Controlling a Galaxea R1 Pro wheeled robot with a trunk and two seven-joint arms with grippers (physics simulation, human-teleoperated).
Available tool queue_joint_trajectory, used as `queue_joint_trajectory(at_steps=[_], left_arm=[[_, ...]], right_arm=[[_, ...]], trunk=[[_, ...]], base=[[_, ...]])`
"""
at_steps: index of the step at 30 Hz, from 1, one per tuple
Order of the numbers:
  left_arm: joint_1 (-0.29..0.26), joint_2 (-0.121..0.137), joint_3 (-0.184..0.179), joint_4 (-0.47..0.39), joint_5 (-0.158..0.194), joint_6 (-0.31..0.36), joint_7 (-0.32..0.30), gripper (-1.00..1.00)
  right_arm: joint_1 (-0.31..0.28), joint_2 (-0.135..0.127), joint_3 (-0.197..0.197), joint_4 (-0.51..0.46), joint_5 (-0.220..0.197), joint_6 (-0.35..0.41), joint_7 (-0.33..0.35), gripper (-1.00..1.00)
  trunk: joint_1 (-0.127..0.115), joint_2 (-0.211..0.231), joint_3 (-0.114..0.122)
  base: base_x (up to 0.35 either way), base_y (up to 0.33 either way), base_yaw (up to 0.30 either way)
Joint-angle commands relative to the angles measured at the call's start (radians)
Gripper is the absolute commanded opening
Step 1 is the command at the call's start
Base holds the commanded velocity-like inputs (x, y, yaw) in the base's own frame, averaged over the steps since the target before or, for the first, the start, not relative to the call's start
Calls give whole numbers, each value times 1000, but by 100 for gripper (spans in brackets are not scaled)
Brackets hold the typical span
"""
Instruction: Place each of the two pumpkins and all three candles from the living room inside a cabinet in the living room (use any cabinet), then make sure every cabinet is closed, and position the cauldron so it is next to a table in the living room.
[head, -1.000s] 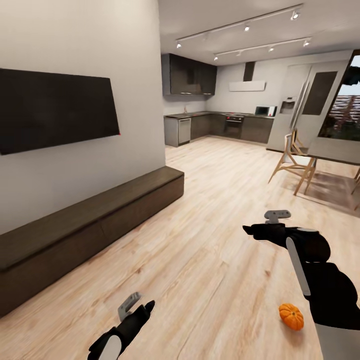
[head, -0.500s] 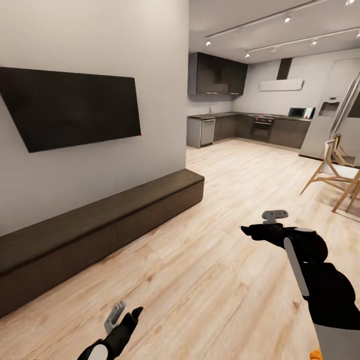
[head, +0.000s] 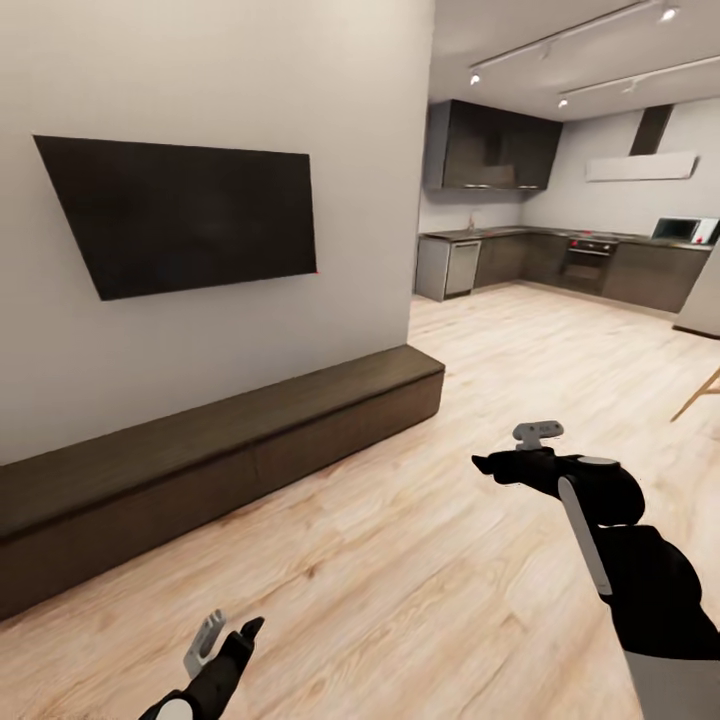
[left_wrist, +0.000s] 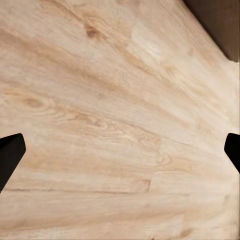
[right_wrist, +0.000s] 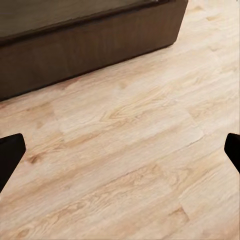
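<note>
1. One long, low dark-brown cabinet runs along the wall under one black TV, its front shut.
2. Two end effectors hang over the wood floor: the left end effector and the right end effector, each spread wide and holding nothing.
3. A kitchen lies beyond.

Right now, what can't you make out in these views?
- Cabinet: head view cuts off its left end.
- Left end effector: arm cut off by head view's bottom edge.
- Chair leg: the rest lies past the head view's right edge.
</note>
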Motion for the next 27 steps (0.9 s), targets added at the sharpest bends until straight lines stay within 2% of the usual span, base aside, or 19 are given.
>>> queue_joint_trajectory(at_steps=[1, 6, 8, 12, 18, 24, 27], left_arm=[[2, 0, 13, -3, 11, 7, 2, 100], [14, 13, 36, -4, 19, 10, -11, 100], [21, 25, 70, -5, 42, 14, -28, 100], [30, 35, 106, -2, 71, 16, -56, 100], [34, 36, 116, 3, 80, 15, -67, 100], [28, 37, 116, -6, 82, 28, -69, 100], [-23, 63, 116, -6, 74, 87, -56, 100]], right_arm=[[0, -1, 6, -1, -3, 4, -1, 100], [0, -2, 16, -1, -3, 4, -1, 100], [0, -2, 19, -1, -3, 4, -1, 100], [0, -2, 21, -1, -4, 4, -1, 100], [0, -2, 23, -1, -4, 4, -1, 100], [11, 0, 35, -1, -4, 4, 0, 100], [26, 3, 57, -1, -4, 4, 0, 100]], trunk=[[0, -1, -1], [0, -1, -1], [0, -1, -1], [0, -1, -1], [0, -1, -1], [0, -1, -1], [0, -1, -1]], base=[[213, -280, 294], [211, -277, 294], [211, -274, 293], [231, -245, 294], [227, -98, 294], [53, -19, 293], [13, -5, 293]])
